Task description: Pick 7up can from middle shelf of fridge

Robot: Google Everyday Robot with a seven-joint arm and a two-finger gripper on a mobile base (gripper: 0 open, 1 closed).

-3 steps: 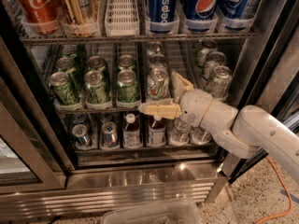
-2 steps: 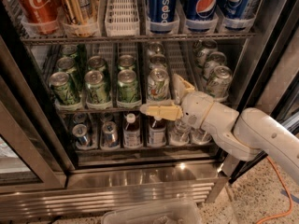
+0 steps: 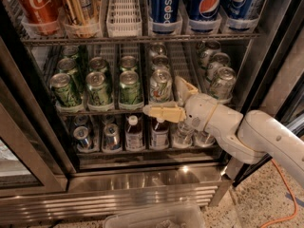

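The fridge (image 3: 142, 189) stands open with a steel base and dark interior. On its middle shelf (image 3: 109, 110) the front 7up can (image 3: 159, 80), pale silver with green print, stands upright in the fourth lane, with more behind it. My gripper (image 3: 161, 95) is open at that can. One cream finger (image 3: 164, 112) lies level across the shelf edge just below the can. The other finger (image 3: 183, 87) points up along the can's right side. I cannot tell whether either finger touches it. My white arm (image 3: 266, 137) comes in from the lower right.
Darker green cans (image 3: 99, 87) fill the left lanes and pale cans (image 3: 221, 82) the right lane. Pepsi cans (image 3: 164, 8) and a Coke can (image 3: 35, 4) sit above, small bottles (image 3: 134, 133) below. A clear plastic tub (image 3: 156, 215) and an orange cable (image 3: 285, 198) are on the floor.
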